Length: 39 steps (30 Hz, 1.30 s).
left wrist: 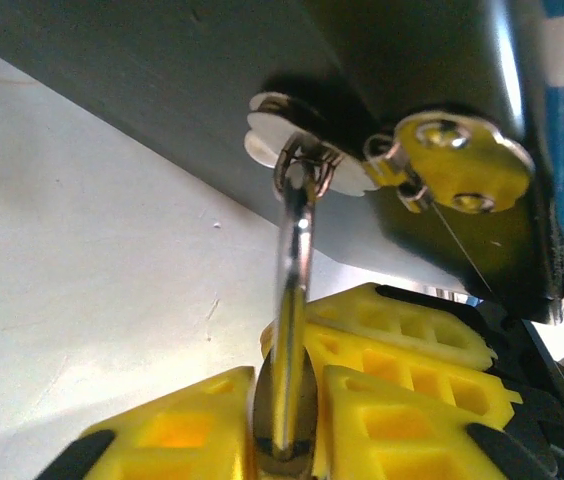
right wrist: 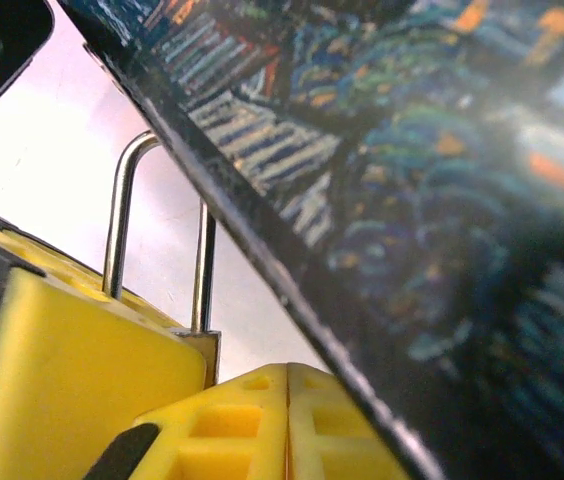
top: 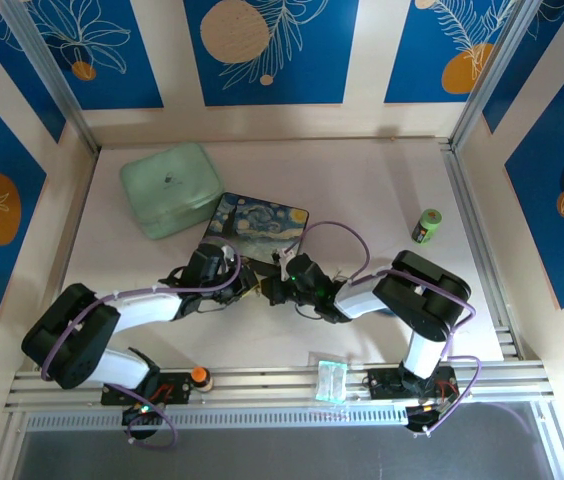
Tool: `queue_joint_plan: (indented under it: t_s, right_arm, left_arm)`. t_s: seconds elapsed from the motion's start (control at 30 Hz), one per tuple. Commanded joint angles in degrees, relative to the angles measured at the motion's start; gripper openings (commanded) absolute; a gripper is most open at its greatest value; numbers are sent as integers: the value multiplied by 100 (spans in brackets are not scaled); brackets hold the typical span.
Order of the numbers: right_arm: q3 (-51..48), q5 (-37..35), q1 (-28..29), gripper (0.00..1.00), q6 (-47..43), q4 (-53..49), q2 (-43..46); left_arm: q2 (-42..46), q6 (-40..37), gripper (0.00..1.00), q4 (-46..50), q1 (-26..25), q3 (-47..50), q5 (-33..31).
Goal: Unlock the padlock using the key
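The padlock hangs by its shackle through the clasp on the 6 o'clock edge of the starry-night box, which is why both claws meet there. My left gripper, at its 9 o'clock, brackets the body to steady it, though I cannot tell whether it actually pinches. My right gripper, at 3 o'clock, is clenched tight.

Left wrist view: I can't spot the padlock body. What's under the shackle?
The padlock's silver shackle hangs from the clasp loop on the box and drops between yellow claw fingers. They cover its body and keyhole.
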State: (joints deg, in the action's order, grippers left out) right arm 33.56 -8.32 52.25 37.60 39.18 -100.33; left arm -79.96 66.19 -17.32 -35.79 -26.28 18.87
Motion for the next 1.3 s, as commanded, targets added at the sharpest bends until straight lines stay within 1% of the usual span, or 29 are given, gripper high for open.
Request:
queue_joint_plan:
  t_s: [0.0, 0.13, 0.23, 0.33, 0.4, 0.47, 0.63, 0.73, 0.83, 0.97, 1.07, 1.17, 1.27]
  right_arm:
    - [-84, 676, 139, 9, 271, 335, -79]
    - [-167, 516, 125, 9, 300, 228, 85]
    - [-143, 67, 124, 9, 414, -347, 322]
    - [-95, -381, 115, 9, 466, -929, 553]
    - [-87, -561, 97, 9, 467, -1124, 658]
    - [-70, -644, 67, 9, 429, -1234, 727]
    - [-14, -674, 17, 9, 431, -1431, 766]
    - [-27, -670, -3, 9, 431, -1481, 827]
    - [-42, -660, -32, 9, 432, -1532, 875]
    - [-101, -621, -66, 9, 456, -1562, 935]
    - [-147, -651, -81, 9, 476, -1655, 1034]
    - [-183, -727, -98, 9, 491, -1844, 1265]
    - [-149, -829, -138, 9, 526, -2172, 1553]
  left_arm:
    - [60, -27, 18, 247, -92, 6, -50]
    - [296, -319, 12, 888, -94, -99, -345]
    - [399, -866, 12, 1800, -94, -375, -696]
    - [447, -1499, 12, 2825, -95, -670, -1315]
    - [335, -1850, 13, 3257, -89, -845, -1579]
    - [147, -2064, 14, 3446, -88, -959, -1681]
    - [-193, -2144, 16, 3314, -110, -937, -1843]
    - [-217, -2029, 17, 2932, -121, -804, -1934]
    - [-147, -1910, 20, 2294, -203, -620, -2015]
    - [-102, -1908, 20, 1904, -365, -609, -2624]
    - [-217, -1948, 19, 1978, -426, -718, -2884]
    - [-248, -2060, 19, 2559, -582, -957, -3291]
    - [-208, -2107, 19, 3001, -591, -1070, -3373]
